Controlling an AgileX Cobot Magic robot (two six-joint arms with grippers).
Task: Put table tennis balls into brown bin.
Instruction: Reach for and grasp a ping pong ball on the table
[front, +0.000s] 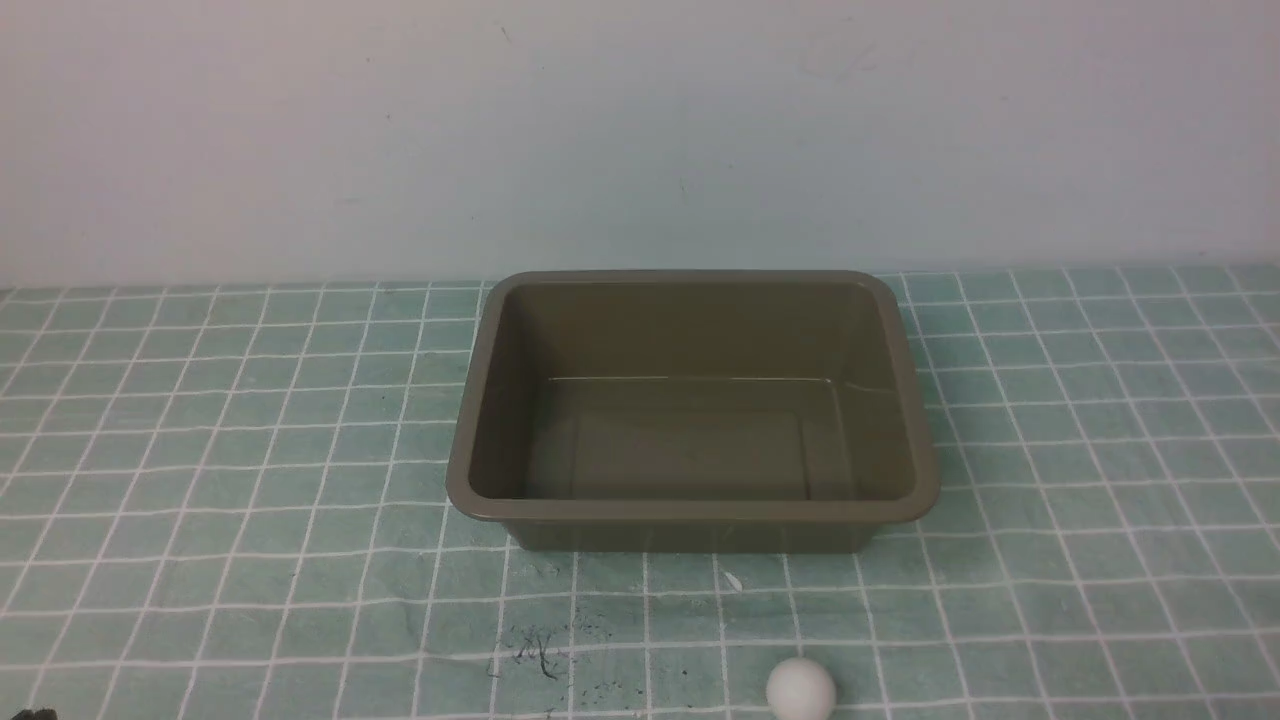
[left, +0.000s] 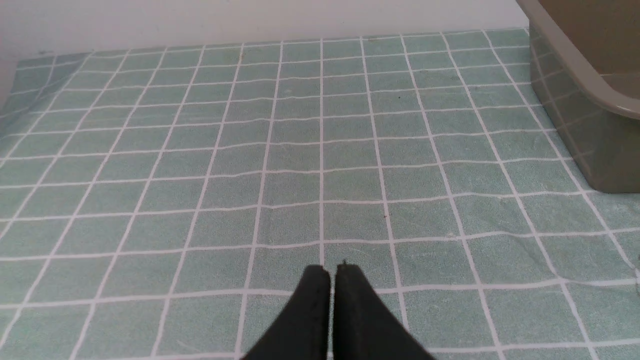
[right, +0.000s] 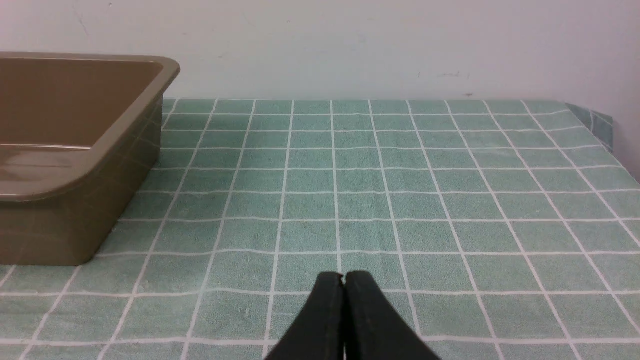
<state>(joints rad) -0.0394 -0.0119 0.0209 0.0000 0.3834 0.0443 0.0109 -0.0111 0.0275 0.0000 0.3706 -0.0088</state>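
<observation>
White and round, 1 table tennis ball (front: 801, 689) lies on the counter (front: 250, 560) at the near side, a little right of the middle. We see the brown bin (front: 690, 510) upright beyond it, near the wall (front: 640, 130), with the ball apart from it and outside. Green cloth with a pale grid covers the counter. Our left end effector (left: 332, 272) is closed, its 2 fingertips together with nothing between them. Our right end effector (right: 344, 280) is closed too, also gripping nothing.
</observation>
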